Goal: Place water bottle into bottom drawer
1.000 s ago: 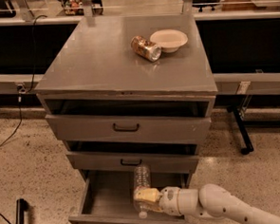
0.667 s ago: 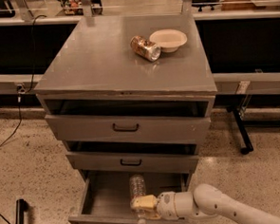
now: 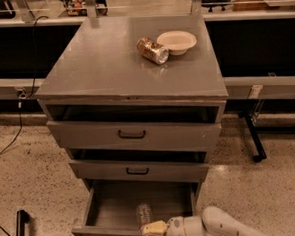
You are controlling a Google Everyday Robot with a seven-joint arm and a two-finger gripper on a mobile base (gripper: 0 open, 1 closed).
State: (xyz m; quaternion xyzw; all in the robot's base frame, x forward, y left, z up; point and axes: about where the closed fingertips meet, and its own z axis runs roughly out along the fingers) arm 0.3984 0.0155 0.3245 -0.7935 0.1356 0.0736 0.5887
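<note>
The water bottle, small, clear and crinkled, is held over the open bottom drawer near its front edge, pointing front to back. My gripper, pale yellow at the fingers on a white arm, sits at the drawer's front lip, around the middle of the bottle. The bottle's lower end is hidden behind the gripper, but it is still held.
Two grey drawers with dark handles stand slightly open above. On the cabinet top lie a shiny brown-gold can and a pale bowl. A black stand leg is on the floor at left, a table leg at right.
My gripper and the bottle have moved left and down toward the drawer's front edge; the bottle is now held lower, at the drawer's front edge.
</note>
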